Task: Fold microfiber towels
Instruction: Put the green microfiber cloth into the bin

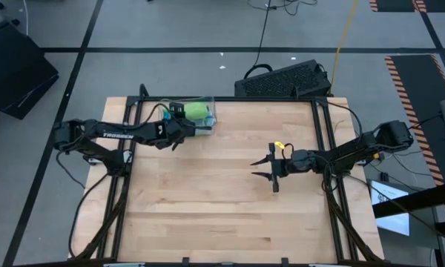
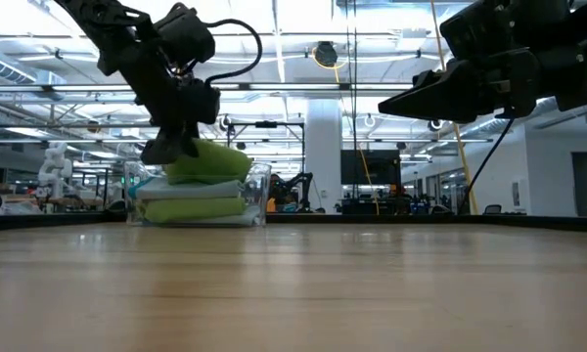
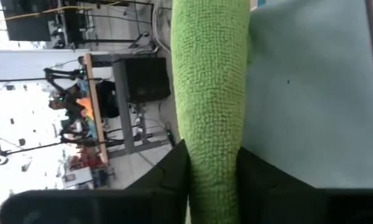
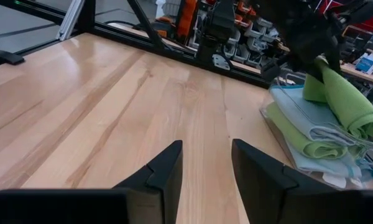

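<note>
Your low view, near to far: bare wood table point(image 2: 293, 293), lit workshop behind. Right gripper point(image 1: 271, 169) frame centre-right, fingers spread, holding nothing. Left gripper point(image 1: 184, 127) upper left, over clear tray point(image 1: 212, 119), fingers either side of folded lime green towel point(image 2: 207, 161). It tops stack of blue and green towels point(image 2: 194, 203), fuzzy weave.
</note>
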